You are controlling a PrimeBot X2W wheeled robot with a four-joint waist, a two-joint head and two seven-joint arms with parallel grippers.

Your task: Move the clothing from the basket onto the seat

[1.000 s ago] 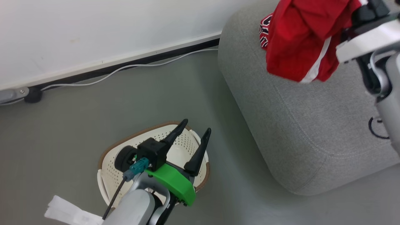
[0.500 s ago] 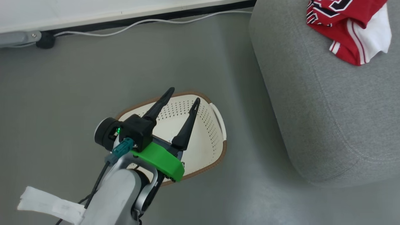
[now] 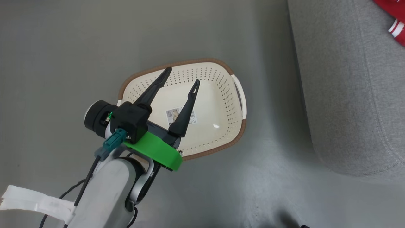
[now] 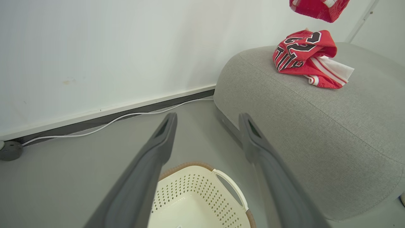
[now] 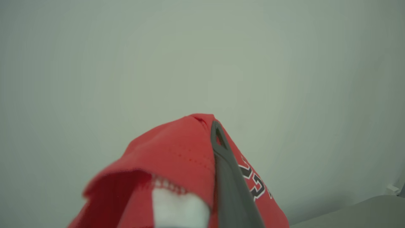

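The right gripper [image 5: 214,131] pinches a red garment [image 5: 177,158] tight, presumably to carry it over the seat [image 4: 316,126]; the left gripper [image 3: 182,76] gapes above the empty basket [image 3: 226,104]; another red piece [image 4: 300,53] already lies on that seat.

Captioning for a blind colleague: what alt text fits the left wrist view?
The left gripper's dark fingers stand apart above a cream perforated basket. At right, a crumpled red jersey with black-and-white lettering lies on a light-grey sofa; another red garment hangs at the top edge.
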